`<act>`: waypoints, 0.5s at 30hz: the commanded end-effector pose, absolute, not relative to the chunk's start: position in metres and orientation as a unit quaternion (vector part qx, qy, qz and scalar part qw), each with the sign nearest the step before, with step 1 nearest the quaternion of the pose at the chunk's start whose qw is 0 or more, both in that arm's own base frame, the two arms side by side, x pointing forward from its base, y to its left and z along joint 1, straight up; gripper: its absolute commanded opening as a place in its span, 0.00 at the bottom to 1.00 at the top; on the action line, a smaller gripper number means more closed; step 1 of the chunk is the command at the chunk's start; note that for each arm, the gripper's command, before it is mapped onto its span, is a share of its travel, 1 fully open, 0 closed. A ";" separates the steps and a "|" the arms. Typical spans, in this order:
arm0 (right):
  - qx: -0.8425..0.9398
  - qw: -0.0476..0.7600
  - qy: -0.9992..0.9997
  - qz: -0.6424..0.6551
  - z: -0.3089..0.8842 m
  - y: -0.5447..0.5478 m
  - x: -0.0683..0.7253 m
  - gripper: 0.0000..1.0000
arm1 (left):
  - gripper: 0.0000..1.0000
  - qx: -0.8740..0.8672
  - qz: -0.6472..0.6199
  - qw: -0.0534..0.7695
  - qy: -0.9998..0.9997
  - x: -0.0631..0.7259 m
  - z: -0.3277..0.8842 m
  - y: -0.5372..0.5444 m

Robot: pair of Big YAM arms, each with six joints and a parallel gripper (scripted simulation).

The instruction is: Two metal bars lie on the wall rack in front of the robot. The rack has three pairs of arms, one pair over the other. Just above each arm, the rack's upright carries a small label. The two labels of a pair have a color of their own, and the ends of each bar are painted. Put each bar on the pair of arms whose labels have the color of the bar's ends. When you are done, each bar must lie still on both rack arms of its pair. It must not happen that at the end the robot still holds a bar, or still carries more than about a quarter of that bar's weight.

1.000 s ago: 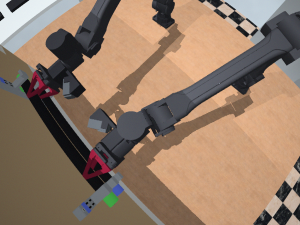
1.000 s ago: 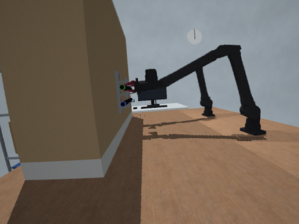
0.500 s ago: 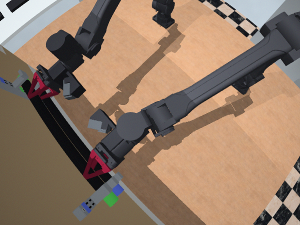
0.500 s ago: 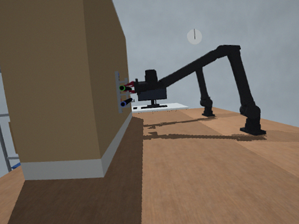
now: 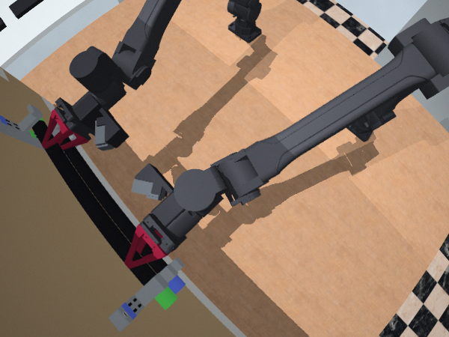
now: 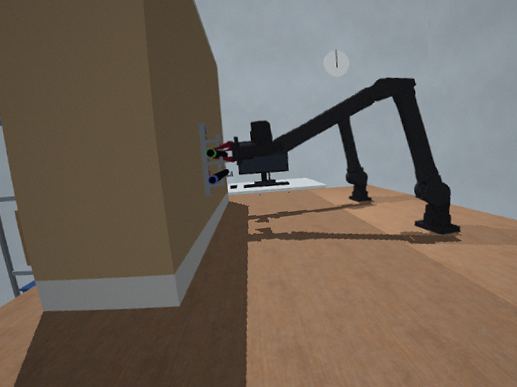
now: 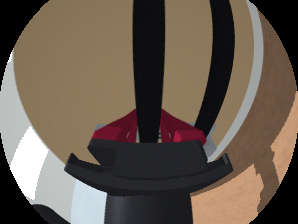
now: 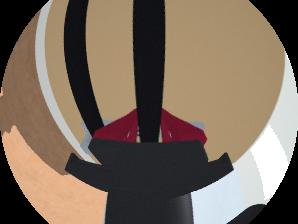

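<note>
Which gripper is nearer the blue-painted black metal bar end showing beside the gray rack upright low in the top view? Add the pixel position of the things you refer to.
Left. The left gripper (image 5: 130,265) (image 6: 220,153) (image 7: 148,112) is just inboard of that end (image 5: 176,284) (image 6: 212,179); the right gripper (image 5: 53,147) (image 8: 149,112) is by the opposite upright.

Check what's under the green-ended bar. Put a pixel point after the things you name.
Lower down the rack (image 6: 208,187), the blue-ended bar (image 5: 102,195) (image 6: 221,175) (image 7: 223,50) (image 8: 75,50). The green-ended bar's (image 5: 84,195) (image 6: 210,152) (image 7: 149,50) (image 8: 149,50) underside at the hands is covered; rack-arm contact there can't be seen.
</note>
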State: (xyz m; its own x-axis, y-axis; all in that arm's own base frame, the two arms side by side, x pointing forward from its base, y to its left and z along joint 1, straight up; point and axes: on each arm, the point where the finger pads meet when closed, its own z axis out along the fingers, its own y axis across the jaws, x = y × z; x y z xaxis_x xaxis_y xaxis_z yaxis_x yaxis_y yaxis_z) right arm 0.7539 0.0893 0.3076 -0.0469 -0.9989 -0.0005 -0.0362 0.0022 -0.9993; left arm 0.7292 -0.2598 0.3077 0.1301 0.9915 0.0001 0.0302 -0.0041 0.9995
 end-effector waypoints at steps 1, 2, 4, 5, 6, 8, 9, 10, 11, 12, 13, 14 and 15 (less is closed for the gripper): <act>-0.467 0.504 0.509 -0.519 0.347 0.081 0.765 0.00 | 0.00 0.510 0.472 0.548 0.466 0.740 0.342 -0.255; -0.467 0.504 0.509 -0.519 0.346 0.081 0.765 0.00 | 0.00 0.510 0.472 0.548 0.466 0.739 0.341 -0.255; -0.467 0.504 0.509 -0.519 0.344 0.081 0.764 0.00 | 0.00 0.510 0.472 0.548 0.466 0.739 0.339 -0.255; -0.467 0.504 0.509 -0.519 0.344 0.081 0.764 0.00 | 0.00 0.510 0.472 0.548 0.466 0.739 0.339 -0.255; -0.467 0.504 0.509 -0.519 0.343 0.081 0.764 0.00 | 0.00 0.510 0.472 0.548 0.466 0.739 0.338 -0.255; -0.467 0.504 0.509 -0.519 0.342 0.081 0.764 0.00 | 0.00 0.510 0.472 0.548 0.466 0.738 0.337 -0.255; -0.467 0.504 0.509 -0.519 0.341 0.081 0.764 0.00 | 0.00 0.510 0.472 0.548 0.466 0.738 0.336 -0.255; -0.467 0.504 0.509 -0.519 0.340 0.081 0.764 0.00 | 0.00 0.510 0.472 0.548 0.466 0.738 0.335 -0.255; -0.467 0.504 0.509 -0.519 0.339 0.081 0.763 0.00 | 0.00 0.510 0.472 0.548 0.466 0.738 0.334 -0.255; -0.467 0.504 0.509 -0.519 0.339 0.081 0.763 0.00 | 0.00 0.510 0.472 0.548 0.466 0.738 0.334 -0.255; -0.467 0.504 0.509 -0.519 0.338 0.081 0.763 0.00 | 0.00 0.510 0.472 0.548 0.466 0.738 0.333 -0.255; -0.467 0.504 0.509 -0.519 0.338 0.081 0.763 0.00 | 0.00 0.510 0.472 0.548 0.466 0.738 0.333 -0.255; -0.467 0.504 0.509 -0.519 0.338 0.081 0.763 0.00 | 0.00 0.510 0.472 0.548 0.466 0.738 0.333 -0.255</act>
State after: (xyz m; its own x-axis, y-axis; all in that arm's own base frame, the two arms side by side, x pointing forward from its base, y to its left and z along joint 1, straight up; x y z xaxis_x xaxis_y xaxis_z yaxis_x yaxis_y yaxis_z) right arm 0.7554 0.0894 0.3078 -0.0471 -0.9989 -0.0008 -0.0208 0.0018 -0.9998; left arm 0.7306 -0.2599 0.3075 0.1295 0.9916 -0.0036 0.0168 0.0015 0.9999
